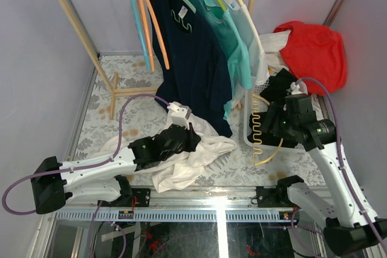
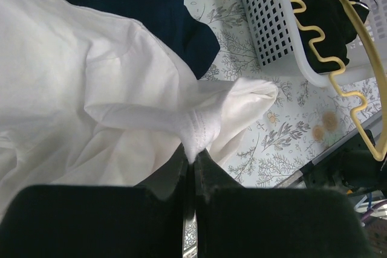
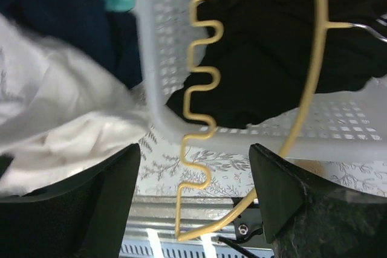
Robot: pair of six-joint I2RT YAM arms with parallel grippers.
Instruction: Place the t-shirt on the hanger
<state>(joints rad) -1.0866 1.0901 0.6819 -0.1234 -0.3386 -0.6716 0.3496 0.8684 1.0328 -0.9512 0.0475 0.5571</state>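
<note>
We see the left gripper (image 2: 192,160) clamped shut on a bunched fold of the white t-shirt (image 1: 192,156) — the cloth rises in a small peak right at the fingertips. The t-shirt lies crumpled on the patterned table (image 1: 97,125), near the middle and close to the near edge. Its far side meets the hem of the navy shirt (image 1: 193,58) hanging from the wooden rack (image 1: 80,25).

To the right, the pale yellow hanger (image 3: 198,89) lies across the near rim of the white basket (image 3: 154,64). Its hook is over a black cloth (image 3: 266,46) inside the basket, and its wavy bar runs down toward the near edge of the table.

The right gripper (image 3: 192,155) stands wide open — the wavy bar sits beyond its two fingers, clear of both. We cannot tell whether the hanger's curved arm touches one finger.
</note>
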